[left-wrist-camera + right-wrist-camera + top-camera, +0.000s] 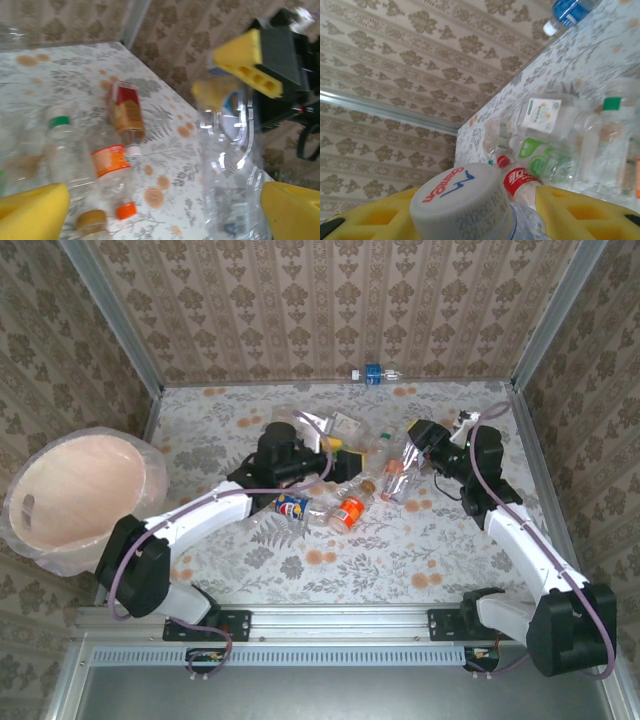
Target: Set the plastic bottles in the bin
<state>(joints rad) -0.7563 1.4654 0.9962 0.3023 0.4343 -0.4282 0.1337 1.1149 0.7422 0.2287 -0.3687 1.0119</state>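
Several plastic bottles lie in a loose heap mid-table: a blue-labelled one (291, 505), an orange-labelled one (351, 510) and a red-labelled one (392, 478). My right gripper (418, 445) is shut on a large clear bottle (408, 468); its white cap (462, 205) sits between the yellow fingers (585, 212). My left gripper (338, 447) hangs open over the heap. In the left wrist view its gap (162, 212) spans the orange-labelled bottle (107, 160), and the held clear bottle (230, 165) stands near its right finger. The bin (80, 490) sits at the far left.
A blue-labelled bottle (374, 374) lies against the back wall. Green-labelled bottles (540, 155) and a white-labelled one (542, 115) lie beyond the right gripper. Metal frame posts (545, 320) and papered walls close in the table on three sides.
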